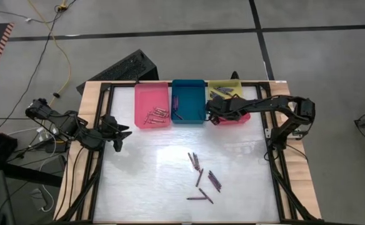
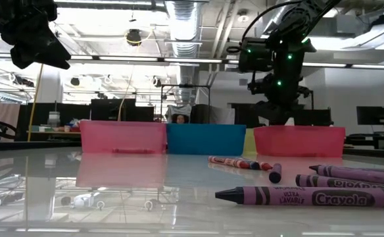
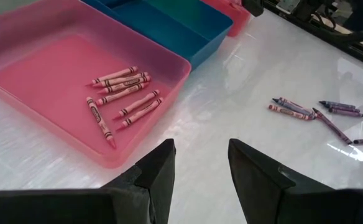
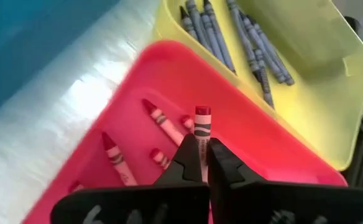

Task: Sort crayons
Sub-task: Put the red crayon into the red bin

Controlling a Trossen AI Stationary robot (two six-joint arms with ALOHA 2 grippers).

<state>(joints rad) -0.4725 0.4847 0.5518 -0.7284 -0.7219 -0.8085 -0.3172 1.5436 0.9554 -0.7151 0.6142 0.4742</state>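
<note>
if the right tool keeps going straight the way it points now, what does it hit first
Probably the floor of the red tray. The right tool, shut on a red crayon, points down into that tray, where other red crayons lie; depth is hard to judge.

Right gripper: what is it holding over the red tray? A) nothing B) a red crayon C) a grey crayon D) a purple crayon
B: the right gripper is shut on a red crayon that stands up between its fingers, above the red tray where other red crayons already lie.
</note>
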